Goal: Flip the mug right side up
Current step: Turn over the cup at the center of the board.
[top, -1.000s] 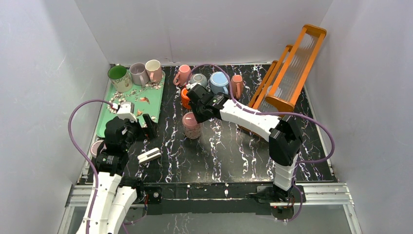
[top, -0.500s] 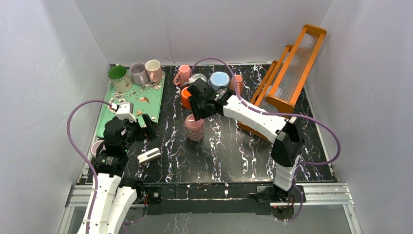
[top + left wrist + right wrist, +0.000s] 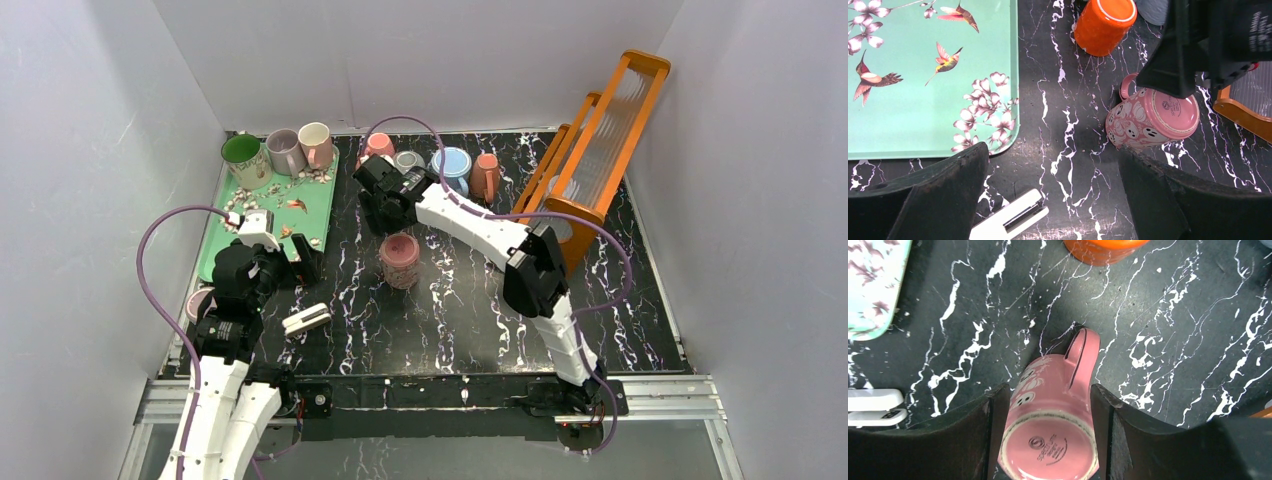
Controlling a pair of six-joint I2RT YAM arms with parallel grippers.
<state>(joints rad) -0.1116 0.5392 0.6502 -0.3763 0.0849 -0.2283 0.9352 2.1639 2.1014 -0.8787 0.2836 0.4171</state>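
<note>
The pink mug [image 3: 400,262] with ghost faces stands upside down on the black marble table, base up. It also shows in the left wrist view [image 3: 1148,120] and in the right wrist view [image 3: 1053,440], handle pointing away from the camera. My right gripper [image 3: 394,232] [image 3: 1050,390] comes from behind the mug, and its fingers [image 3: 998,410] are part open near the base. It also shows in the left wrist view [image 3: 1193,45]. My left gripper [image 3: 300,264] [image 3: 1053,150] is open and empty, left of the mug.
An orange mug [image 3: 1104,25] lies just behind the pink one. A green tray [image 3: 300,200] with mugs [image 3: 243,155] sits back left. More mugs [image 3: 452,165] line the back. An orange rack [image 3: 600,150] leans at the right. A white clip [image 3: 307,318] lies front left.
My right arm has swung its wrist from the mug's right-rear round to its left-rear, elbow moving left. The mug stays at about the same spot. The left arm has not moved.
</note>
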